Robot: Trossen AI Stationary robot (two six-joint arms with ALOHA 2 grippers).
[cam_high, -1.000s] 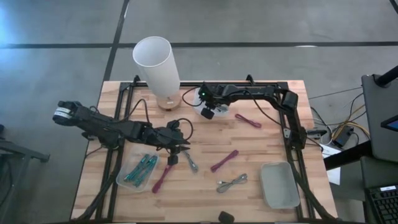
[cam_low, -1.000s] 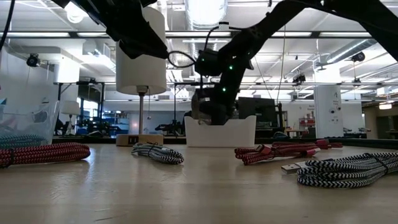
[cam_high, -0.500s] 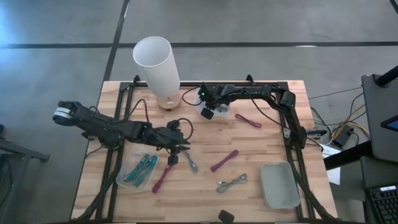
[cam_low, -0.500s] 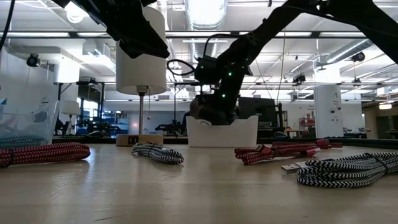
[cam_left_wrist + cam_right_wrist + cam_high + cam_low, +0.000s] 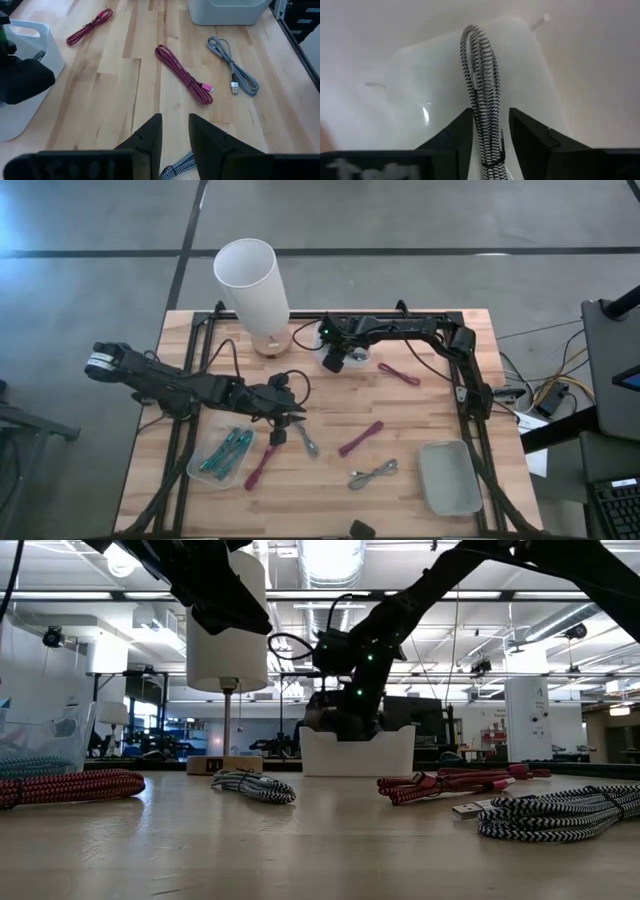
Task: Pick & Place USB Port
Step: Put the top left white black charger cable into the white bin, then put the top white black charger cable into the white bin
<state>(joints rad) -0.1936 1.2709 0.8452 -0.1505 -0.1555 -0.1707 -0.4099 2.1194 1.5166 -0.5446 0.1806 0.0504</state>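
Observation:
My right gripper (image 5: 335, 360) (image 5: 490, 125) is partly open around a black-and-white braided USB cable (image 5: 479, 75) and stands over and inside a white bin (image 5: 355, 752) (image 5: 20, 105) near the table's far edge. My left gripper (image 5: 278, 436) (image 5: 174, 131) hangs above the table's middle with a narrow gap between its fingers, touching nothing. A second black-and-white cable (image 5: 305, 442) (image 5: 255, 785) lies flat on the wood right beside and below it. My right gripper has let go of the folded cable bundle between its two parted fingers, which lie along it (image 5: 486, 127). The looped end (image 5: 476, 37) sticks out past the fingertips toward the bin's white floor. The fingers come from above, pointing down. The cable lies in the white bin.
A tall white lamp (image 5: 250, 280) stands at the far edge, left of the bin. A clear tray with teal cables (image 5: 225, 452), magenta cables (image 5: 262, 465) (image 5: 360, 437) (image 5: 398, 373), a grey-white cable (image 5: 373, 473) and a grey bin (image 5: 448, 477) lie about the table.
My right gripper has sunk slightly lower into the white bin, covering most of it in the high view. My left arm has kept still.

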